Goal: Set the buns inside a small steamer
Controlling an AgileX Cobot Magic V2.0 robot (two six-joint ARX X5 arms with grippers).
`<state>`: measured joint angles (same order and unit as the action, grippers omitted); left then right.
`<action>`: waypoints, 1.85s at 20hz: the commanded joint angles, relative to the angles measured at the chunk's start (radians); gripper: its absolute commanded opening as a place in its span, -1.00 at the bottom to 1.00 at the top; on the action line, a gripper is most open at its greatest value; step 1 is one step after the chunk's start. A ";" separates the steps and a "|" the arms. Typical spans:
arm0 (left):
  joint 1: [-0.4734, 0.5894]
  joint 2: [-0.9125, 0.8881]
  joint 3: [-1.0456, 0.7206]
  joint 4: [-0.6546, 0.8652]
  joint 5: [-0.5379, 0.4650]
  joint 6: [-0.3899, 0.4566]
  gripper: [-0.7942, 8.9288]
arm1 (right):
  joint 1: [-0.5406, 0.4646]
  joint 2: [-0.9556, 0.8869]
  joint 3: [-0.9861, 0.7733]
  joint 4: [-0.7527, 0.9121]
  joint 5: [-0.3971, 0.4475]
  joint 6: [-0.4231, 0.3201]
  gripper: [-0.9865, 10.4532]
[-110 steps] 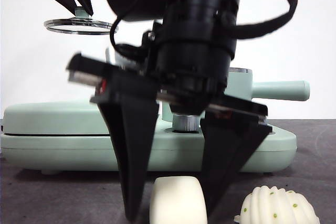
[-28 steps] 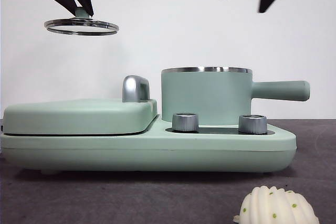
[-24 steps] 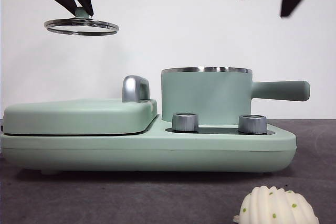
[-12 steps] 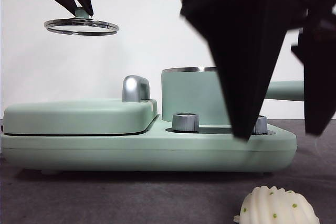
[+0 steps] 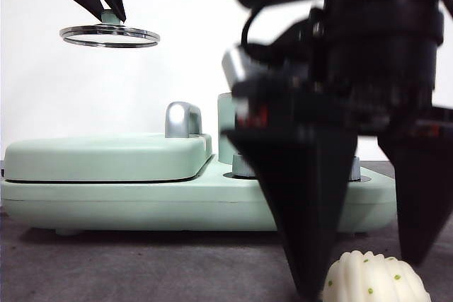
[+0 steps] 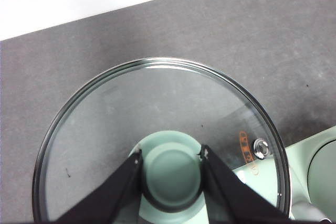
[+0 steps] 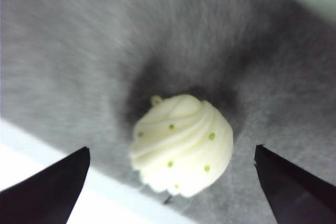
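— Where is the ribbed bun?

— The ribbed bun [image 5: 375, 279] with green dots lies on the grey table [image 5: 141, 266] at the lower right of the front view. The right hand [image 5: 361, 274] hangs over it, big and dark, one jaw tip just to its left and the other just to its upper right.

— Is the hand touching it?

— In the right wrist view the right hand [image 7: 170, 182] is spread wide, its jaws well apart, and the ribbed bun [image 7: 181, 144] sits between them with bare table on both sides.

— And the left hand?

— The left hand [image 5: 106, 10], at the upper left of the front view, pinches the green knob [image 6: 172, 170] of the glass lid [image 6: 157, 108] and holds it in the air above the flat cover [image 5: 106, 157].

— The small steamer?

— The small steamer [image 5: 225, 129] stands open on the mint-green base [image 5: 127, 203], mostly hidden behind the right arm.
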<state>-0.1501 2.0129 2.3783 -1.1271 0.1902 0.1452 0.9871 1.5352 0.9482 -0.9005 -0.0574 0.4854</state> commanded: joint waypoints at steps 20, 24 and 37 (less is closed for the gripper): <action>-0.002 0.015 0.037 0.019 0.009 -0.004 -0.80 | -0.070 0.089 0.200 -0.245 -0.006 -0.089 -0.43; -0.002 0.015 0.037 0.019 0.009 -0.004 -0.80 | -0.151 0.089 0.422 -0.403 0.008 -0.194 -0.43; -0.002 0.015 0.037 0.019 0.009 -0.004 -0.80 | -0.428 0.445 1.117 -0.513 0.009 -0.397 -0.43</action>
<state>-0.1497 2.0129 2.3783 -1.1271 0.1902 0.1421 0.5533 1.9602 2.0396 -1.3422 -0.0494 0.1074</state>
